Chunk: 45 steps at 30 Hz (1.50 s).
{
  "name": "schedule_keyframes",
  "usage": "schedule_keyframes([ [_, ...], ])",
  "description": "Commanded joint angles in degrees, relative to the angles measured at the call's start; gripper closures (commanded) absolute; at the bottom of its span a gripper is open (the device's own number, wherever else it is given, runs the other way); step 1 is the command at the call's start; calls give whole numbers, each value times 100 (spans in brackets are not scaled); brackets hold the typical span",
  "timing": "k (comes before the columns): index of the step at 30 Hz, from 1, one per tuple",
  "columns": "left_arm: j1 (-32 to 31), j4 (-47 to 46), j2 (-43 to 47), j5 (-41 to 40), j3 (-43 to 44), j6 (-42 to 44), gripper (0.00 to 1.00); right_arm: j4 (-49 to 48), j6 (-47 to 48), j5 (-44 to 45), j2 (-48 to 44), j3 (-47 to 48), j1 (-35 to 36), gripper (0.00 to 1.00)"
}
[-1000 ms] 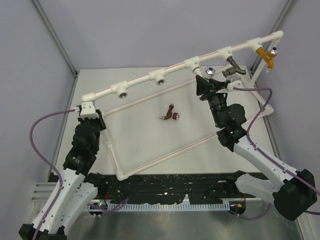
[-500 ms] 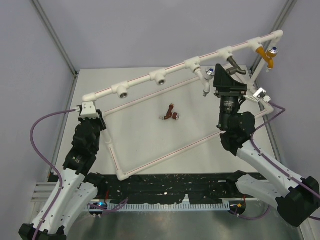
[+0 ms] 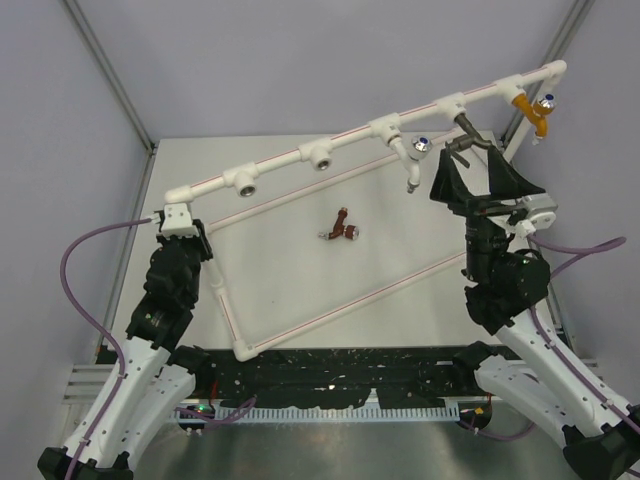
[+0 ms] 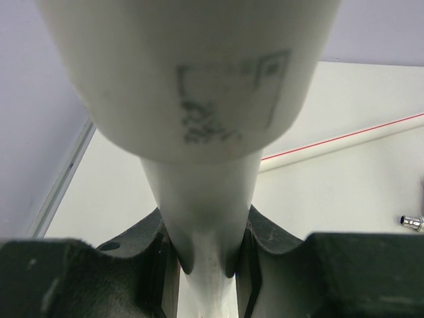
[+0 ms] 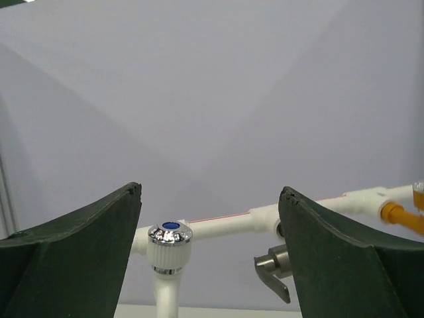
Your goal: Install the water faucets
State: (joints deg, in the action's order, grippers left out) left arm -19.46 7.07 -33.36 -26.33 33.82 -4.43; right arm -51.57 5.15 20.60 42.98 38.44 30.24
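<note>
pale grey bench (image 3: 290,290) under grey walls, seen from above: a white pipe frame (image 3: 300,205) lies across it, its far rail raised. the white faucet (image 3: 415,152) with the blue-and-silver knob hangs from a tee on that rail, beside a grey tap (image 3: 468,140) and an orange tap (image 3: 533,108). the reddish-brown faucet (image 3: 341,228) lies loose on the bench inside the frame. my left pincer (image 3: 178,215) is at the frame's left corner; my right pincer (image 3: 470,172) sits just right of the white faucet, spread wide and holding nothing.

from my left wrist, the left pincer (image 4: 207,255) is clamped tight on the white pipe (image 4: 199,99), which fills the view.

from my right wrist, against a blank wall, the right pincer (image 5: 210,192) gapes apart, the white faucet's knob (image 5: 169,238) and the grey tap's lever (image 5: 273,268) showing between its jaws, untouched.
</note>
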Motion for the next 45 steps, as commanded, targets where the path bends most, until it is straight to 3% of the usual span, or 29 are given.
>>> schedule_keyframes([
  [1,-49,233,-91,242,107,416,100,701,1691,-1162,8,445,-18,13],
  [9,-49,251,-74,198,107,416,100,833,1173,-1551,658,964,-18,28],
  [12,-49,251,-65,216,116,416,100,719,989,-990,896,991,-18,36],
  [20,-49,242,-47,189,107,416,100,851,471,180,1002,806,-193,73],
  [24,-40,242,-56,198,107,416,100,1165,-372,445,888,630,-483,80],
  [30,-49,251,-56,216,107,416,100,1826,-1604,172,826,560,-923,78],
  [33,-49,251,-56,198,107,416,100,1396,-1229,-81,686,349,-941,68],
  [34,-49,251,-56,198,98,416,100,1326,-1096,-256,590,349,-932,59],
  [38,-49,242,-65,216,98,416,100,1290,-569,-811,265,551,-932,41],
  [45,-49,242,-56,224,98,416,100,1693,65,-1820,254,1032,-932,28],
])
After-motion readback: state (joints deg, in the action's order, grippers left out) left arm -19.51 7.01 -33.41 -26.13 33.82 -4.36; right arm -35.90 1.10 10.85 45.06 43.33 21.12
